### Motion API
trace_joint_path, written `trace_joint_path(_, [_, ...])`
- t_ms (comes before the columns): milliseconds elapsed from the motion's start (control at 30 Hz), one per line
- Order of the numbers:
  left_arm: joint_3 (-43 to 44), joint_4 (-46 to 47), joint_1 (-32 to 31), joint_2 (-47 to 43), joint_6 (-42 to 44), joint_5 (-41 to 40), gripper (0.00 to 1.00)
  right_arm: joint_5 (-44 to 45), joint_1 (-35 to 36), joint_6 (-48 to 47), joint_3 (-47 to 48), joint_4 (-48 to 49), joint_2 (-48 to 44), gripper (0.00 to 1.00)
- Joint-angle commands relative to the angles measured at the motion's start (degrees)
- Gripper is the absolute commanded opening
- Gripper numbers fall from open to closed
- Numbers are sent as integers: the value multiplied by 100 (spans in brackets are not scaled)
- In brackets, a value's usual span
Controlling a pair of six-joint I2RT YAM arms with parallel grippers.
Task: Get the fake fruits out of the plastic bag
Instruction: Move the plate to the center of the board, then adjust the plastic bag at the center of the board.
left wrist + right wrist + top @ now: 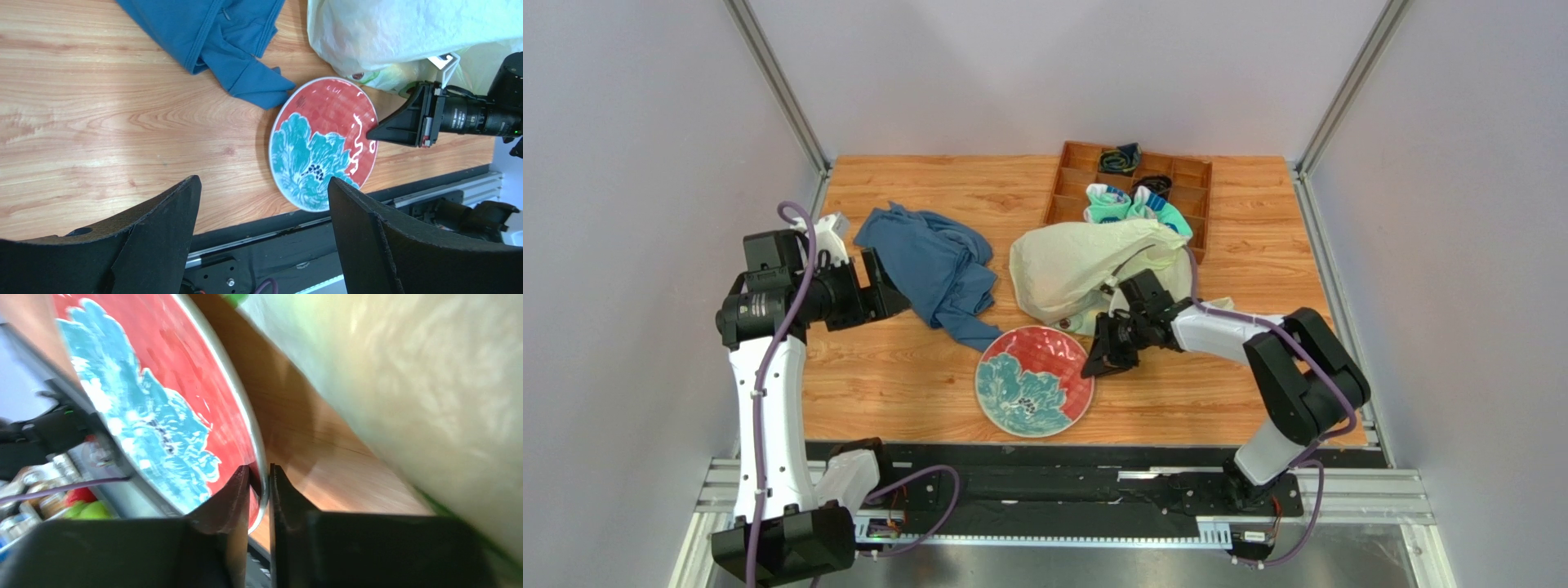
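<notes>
The pale yellow-green plastic bag (pixel 1075 267) lies bunched at the table's middle back; it also shows in the left wrist view (pixel 417 30) and the right wrist view (pixel 430 386). Red and green fake fruits show at the lower left of the right wrist view, beyond the table. A red and teal flowered plate (pixel 1035 380) lies in front of the bag. My right gripper (pixel 1100 358) is shut on the plate's right rim (pixel 261 459), right beside the bag's lower edge. My left gripper (pixel 885 288) is open and empty, held above the table's left side, its jaws wide apart (pixel 264 180).
A blue cloth (pixel 934 270) lies crumpled left of the bag, beside my left gripper. A wooden compartment tray (pixel 1192 184) stands at the back right with teal-and-white socks (pixel 1136 206) in it. The black rail (pixel 1063 453) runs along the near edge.
</notes>
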Motion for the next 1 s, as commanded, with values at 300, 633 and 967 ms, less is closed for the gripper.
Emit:
trace_joint_path(300, [677,767,-1323,213,278,681,90,-61,-28,-2675,1612,-3782,-1504,93])
trace_joint_path(633, [2576,890,-4028,1767,1008,1524,93,488,-53,-5614,3325,-6528,-3507,97])
trace_joint_path(967, [4096,1927,-6097,4043,-520,438,99,1388,-1328,-4858,3986,-5807,-4458,100])
